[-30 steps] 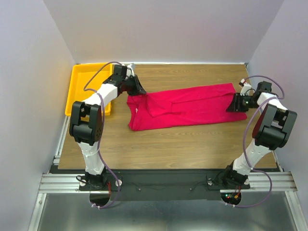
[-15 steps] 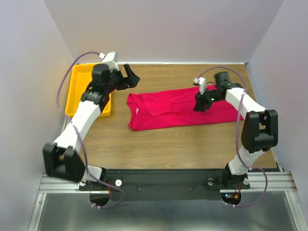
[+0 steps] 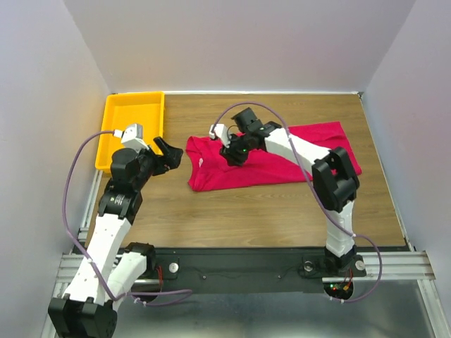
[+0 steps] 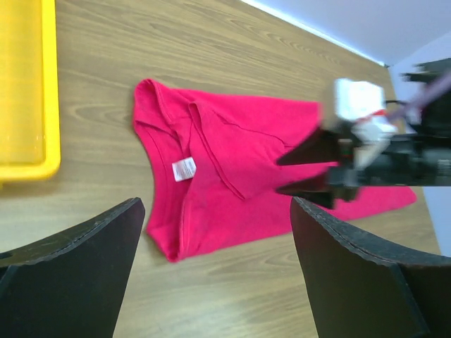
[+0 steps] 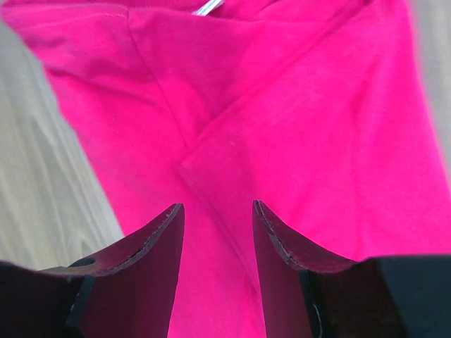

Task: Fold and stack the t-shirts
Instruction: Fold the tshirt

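Count: one plain crimson-red cloth t-shirt (image 3: 271, 170), one yellow plastic tray (image 3: 113, 134), two arms, two grippers.
T-shirt, shape: a long folded band, flat, with a diagonal fold edge crossing its left half.
T-shirt, place: on the wooden tabletop (image 3: 246, 211), at mid-depth, spanning from just right of the left gripper to near the right edge.
T-shirt, long axis: left to right across the tabletop, the right end a little farther from the arm bases than the left.
T-shirt, pointing: the neck end lies left, marked by a small white label (image 4: 184, 169); the broad straight end lies right.
Right gripper (image 3: 232, 153): over the t-shirt's left half, above the diagonal fold edge; its fingers stand a little apart with only cloth seen between them in the right wrist view. They do not touch the cloth.
Left gripper (image 3: 171, 153): just left of the neck end, above bare tabletop, pointing toward the t-shirt; fingers spread wide, gripping nothing.
Tray: far left corner of the tabletop, well apart from the t-shirt.
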Motion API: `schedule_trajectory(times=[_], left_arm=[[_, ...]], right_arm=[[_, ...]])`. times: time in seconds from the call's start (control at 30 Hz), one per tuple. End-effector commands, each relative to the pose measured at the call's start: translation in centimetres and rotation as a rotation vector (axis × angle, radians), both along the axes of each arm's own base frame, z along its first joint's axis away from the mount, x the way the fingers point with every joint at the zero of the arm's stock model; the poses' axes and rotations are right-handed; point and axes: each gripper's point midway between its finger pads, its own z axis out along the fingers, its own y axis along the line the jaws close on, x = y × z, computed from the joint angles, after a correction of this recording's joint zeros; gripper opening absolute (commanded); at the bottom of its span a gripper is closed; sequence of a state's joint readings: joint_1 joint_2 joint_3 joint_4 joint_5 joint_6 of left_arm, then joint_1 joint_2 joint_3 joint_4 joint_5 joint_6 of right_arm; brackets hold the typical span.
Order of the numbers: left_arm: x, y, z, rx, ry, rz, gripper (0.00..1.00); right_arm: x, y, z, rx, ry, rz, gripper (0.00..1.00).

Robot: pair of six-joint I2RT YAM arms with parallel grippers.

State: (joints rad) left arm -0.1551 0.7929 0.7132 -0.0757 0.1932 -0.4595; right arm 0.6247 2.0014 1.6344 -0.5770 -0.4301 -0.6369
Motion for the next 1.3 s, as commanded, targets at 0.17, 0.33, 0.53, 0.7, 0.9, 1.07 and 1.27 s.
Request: schedule_trajectory(times=[0.17,0.33,0.53,0.7,0.9,1.07,1.27], left_arm=[[-1.9,0.1,0.7,-0.067,-0.032,0.014,0.95],[-2.2,-0.4,-0.1,-0.092,-0.019,-0.010,0.94],[-2.7,-0.6,-0.6,-0.114,-0.015,-0.019,0.93],[-3.0,-0.6,-0.7,-0.115,-0.016,-0.022,0.93],[-3.3,-0.8,-1.4,-0.119,0.001,-0.027,0.93],[-3.3,-0.8,-1.5,-0.122,0.002,-0.026,0.92],[-3.4,-0.8,-1.6,-0.122,0.004,-0.029,0.92]], right_arm=[[1.3,2.7,-2.1,-0.075,-0.056,-0.053,0.49],[1.1,3.6,-2.5,-0.078,-0.054,-0.049,0.49],[1.3,3.8,-3.2,-0.084,-0.040,-0.064,0.44],[1.2,4.1,-3.4,-0.081,-0.028,-0.068,0.42],[0.1,4.4,-2.3,-0.051,-0.014,-0.047,0.46],[-0.6,5.0,-1.8,-0.015,0.026,-0.061,0.47],[-0.6,4.7,-3.3,-0.057,0.030,-0.080,0.48]])
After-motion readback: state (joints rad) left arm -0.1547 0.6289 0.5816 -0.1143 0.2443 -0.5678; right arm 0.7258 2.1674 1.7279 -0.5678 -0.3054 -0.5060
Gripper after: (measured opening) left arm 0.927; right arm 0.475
